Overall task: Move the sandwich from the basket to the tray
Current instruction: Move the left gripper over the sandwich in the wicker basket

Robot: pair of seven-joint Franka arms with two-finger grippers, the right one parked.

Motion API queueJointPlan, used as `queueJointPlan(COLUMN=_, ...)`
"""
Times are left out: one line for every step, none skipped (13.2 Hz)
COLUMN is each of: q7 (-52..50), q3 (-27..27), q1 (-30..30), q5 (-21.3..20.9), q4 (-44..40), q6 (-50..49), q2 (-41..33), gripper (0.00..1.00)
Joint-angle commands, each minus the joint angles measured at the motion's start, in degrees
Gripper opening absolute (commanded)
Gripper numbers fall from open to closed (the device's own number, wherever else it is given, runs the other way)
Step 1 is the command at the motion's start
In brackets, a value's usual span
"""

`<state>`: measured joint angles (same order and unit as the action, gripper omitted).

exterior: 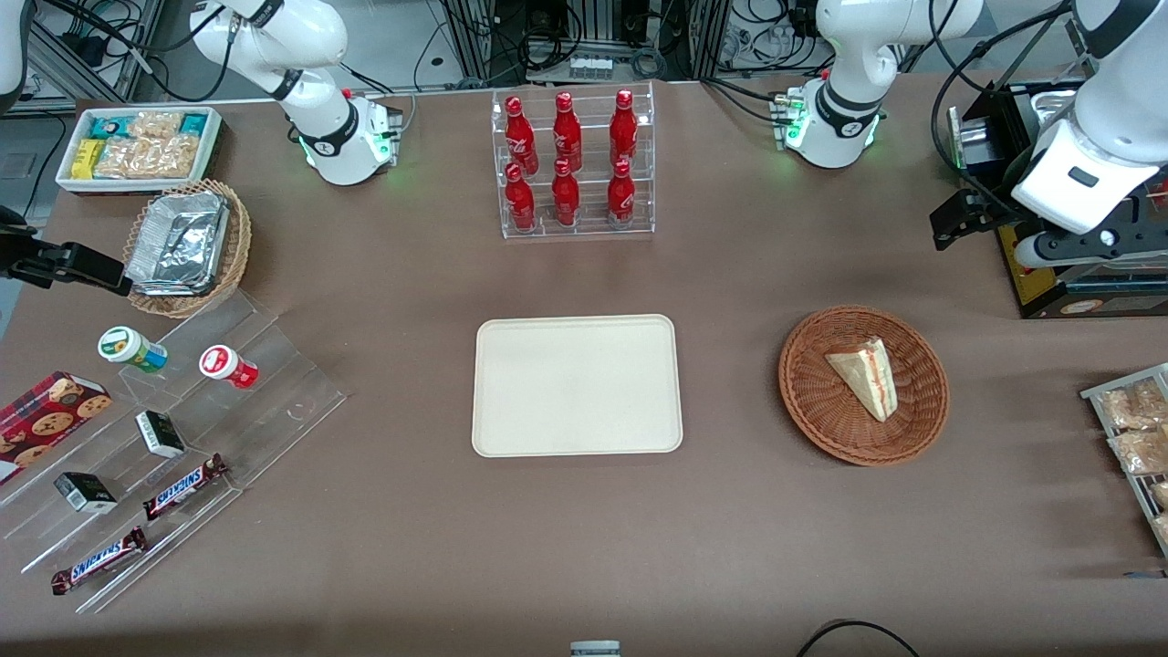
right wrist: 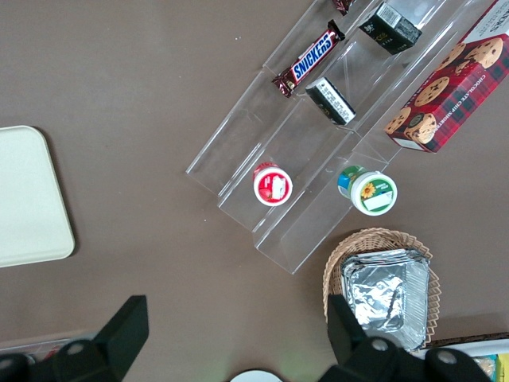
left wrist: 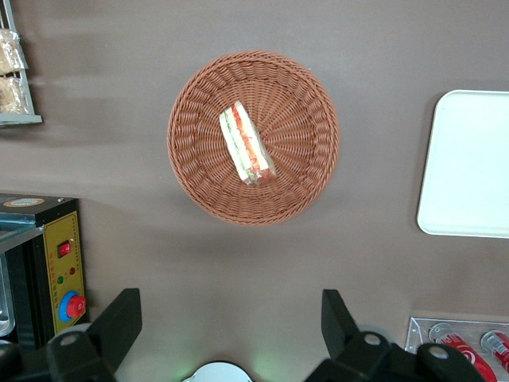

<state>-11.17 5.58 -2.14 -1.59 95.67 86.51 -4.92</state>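
The sandwich [exterior: 867, 376] [left wrist: 246, 145], a pale wedge with red and green filling along its edge, lies in the round reddish-brown basket [exterior: 821, 401] [left wrist: 302, 175]. The cream tray [exterior: 577, 383] [left wrist: 469, 167] lies flat beside the basket, toward the parked arm's end, with nothing on it. My left gripper [exterior: 954, 221] [left wrist: 231, 310] hangs high over the table, farther from the front camera than the basket and apart from it. Its fingers stand wide open with nothing between them.
A clear rack of red bottles [exterior: 573, 164] stands farther from the front camera than the tray. A black control box [exterior: 1077, 283] [left wrist: 48, 270] sits below the gripper, near the basket. A wire rack of snack packets [exterior: 1131, 438] is at the working arm's end.
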Motion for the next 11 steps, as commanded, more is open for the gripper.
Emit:
queueJointPlan(q7=1.5, q3=-0.7, q1=-0.8, q5=-0.3, q4=-0.3, q6=-1.6, q2=-0.4, gripper=1.0)
queueJointPlan(q7=1.2, q3=-0.7, q1=-0.8, q5=0.0, q4=0.3, q6=-1.3, q2=-0.1, gripper=1.0)
queueJointPlan(q7=1.0, q3=-0.7, q1=-0.8, q5=0.0, q4=2.0, q6=0.4, q2=0.6, gripper=1.0)
queueJointPlan(q7=0.7, q3=-1.2, q1=-0.8, q5=0.0, q4=4.3, q6=2.6, q2=1.1, gripper=1.0)
queueJointPlan(q7=0.7, q3=-1.5, q1=-0.8, q5=0.0, q4=8.1, q6=6.0, q2=1.2, gripper=1.0)
queueJointPlan(q7=0.4, q3=-1.5, q1=-0.8, q5=-0.2, q4=13.0, q6=13.1, q2=1.1, gripper=1.0)
queueJointPlan(q7=-1.2, q3=-1.5, q1=-0.8, q5=-0.3, q4=18.7, q6=21.2, q2=1.1, gripper=1.0)
queueJointPlan(q7=-3.1, q3=-1.6, q1=-0.8, q5=-0.6, q4=22.8, q6=27.6, q2=1.3, gripper=1.0)
queueJointPlan(q7=-4.4, q3=-1.7, q1=-0.8, q5=-0.6, q4=25.5, q6=32.6, q2=1.8, gripper=1.0)
queueJointPlan(q7=-6.0, q3=-2.3, q1=-0.8, q5=-0.6, q4=26.6, q6=35.3, q2=2.7, gripper=1.0)
queueJointPlan(q7=-8.6, q3=-2.8, q1=-0.8, q5=-0.6, q4=26.9, q6=36.9, q2=3.8, gripper=1.0)
